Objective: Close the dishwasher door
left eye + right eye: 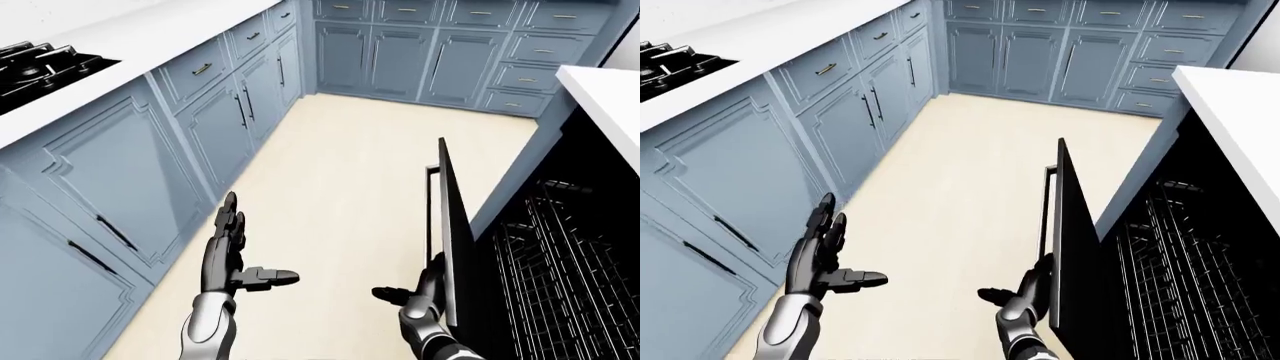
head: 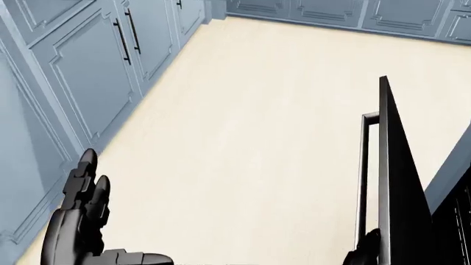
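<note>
The black dishwasher door [image 1: 455, 240] stands nearly upright at the right, partly raised, with its bar handle [image 1: 429, 210] on the outer face. Behind it the wire racks [image 1: 560, 262] of the open dishwasher show. My right hand [image 1: 418, 289] is open, its fingers flat against the door's outer face near the bottom; the thumb juts left. In the head view only its top [image 2: 366, 248] shows beside the door [image 2: 397, 182]. My left hand [image 1: 232, 251] is open, fingers up, over the floor at lower left, touching nothing.
Blue cabinets [image 1: 200, 142] with dark handles run along the left under a white counter with a black stove [image 1: 40, 64]. More blue cabinets [image 1: 440, 52] close the far end. A white counter [image 1: 610, 97] tops the dishwasher. Cream floor [image 1: 340, 187] lies between.
</note>
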